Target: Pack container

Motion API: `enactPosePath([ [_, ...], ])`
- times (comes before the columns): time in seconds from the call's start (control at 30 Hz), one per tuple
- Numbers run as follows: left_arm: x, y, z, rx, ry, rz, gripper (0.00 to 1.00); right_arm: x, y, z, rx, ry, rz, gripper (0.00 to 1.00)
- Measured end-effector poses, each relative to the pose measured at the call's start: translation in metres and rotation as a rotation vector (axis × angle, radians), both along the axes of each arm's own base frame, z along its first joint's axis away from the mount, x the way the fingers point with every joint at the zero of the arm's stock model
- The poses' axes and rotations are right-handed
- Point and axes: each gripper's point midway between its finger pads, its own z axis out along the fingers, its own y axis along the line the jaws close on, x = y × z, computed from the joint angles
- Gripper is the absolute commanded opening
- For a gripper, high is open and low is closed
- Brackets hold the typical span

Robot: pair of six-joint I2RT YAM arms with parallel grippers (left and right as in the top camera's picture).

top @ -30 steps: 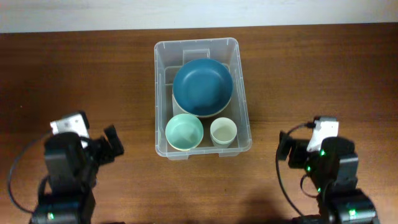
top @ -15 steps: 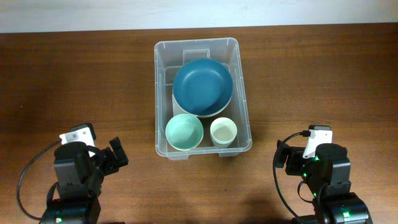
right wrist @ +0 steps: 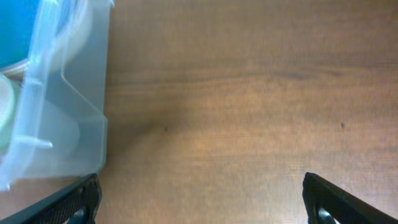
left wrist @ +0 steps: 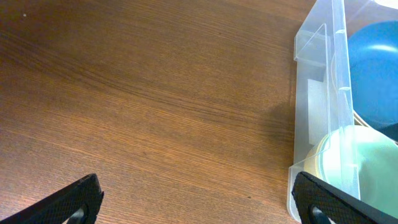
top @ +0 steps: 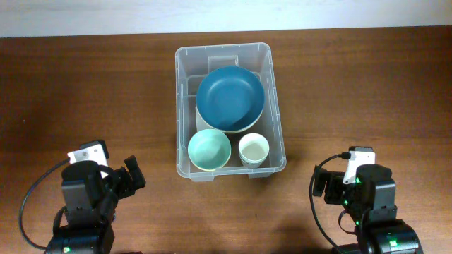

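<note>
The clear plastic container [top: 185, 113] stands at the table's middle. It holds a large dark blue bowl [top: 230, 97], a mint green bowl [top: 209, 149] and a small pale cup [top: 253, 149]. My left gripper [top: 131, 173] is open and empty, raised at the front left of the container. My right gripper [top: 321, 182] is open and empty at the front right. The left wrist view shows the container's wall [left wrist: 314, 99] and the mint bowl [left wrist: 357, 162] to the right of the open jaws [left wrist: 199, 199]. The right wrist view shows the container's corner [right wrist: 68, 118] to the left of the open jaws [right wrist: 202, 199].
Brown wooden table [top: 367, 92] all round the container. A pale wall strip [top: 226, 14] runs along the far edge. Both arm bases sit at the near edge.
Both arms have drawn back toward the near edge and lowered during the past second; the right one shifted a little more since half a second ago. The container and its contents have not moved.
</note>
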Motion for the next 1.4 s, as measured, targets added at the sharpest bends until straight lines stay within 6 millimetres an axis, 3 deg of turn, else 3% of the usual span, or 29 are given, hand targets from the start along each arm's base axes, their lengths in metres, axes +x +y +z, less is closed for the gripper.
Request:
enactPosePath([
  [0.2, 0.000, 0.000, 0.000, 0.000, 0.000, 0.000, 1.00, 0.001, 0.000, 0.001, 0.000, -0.008, 0.001, 0.99],
  [0.43, 0.000, 0.000, 0.000, 0.000, 0.000, 0.000, 1.00, 0.007, 0.001, 0.020, -0.035, -0.106, 0.046, 0.99],
  [0.83, 0.000, 0.000, 0.000, 0.000, 0.000, 0.000, 1.00, -0.025, 0.000, 0.071, -0.094, -0.394, 0.101, 0.99],
  [1.07, 0.000, 0.000, 0.000, 0.000, 0.000, 0.000, 1.00, -0.031, 0.000, 0.055, -0.097, -0.465, 0.106, 0.99],
  [1.4, 0.000, 0.000, 0.000, 0.000, -0.001, 0.000, 1.00, 0.004, 0.005, 0.059, -0.086, -0.645, 0.103, 0.99],
])
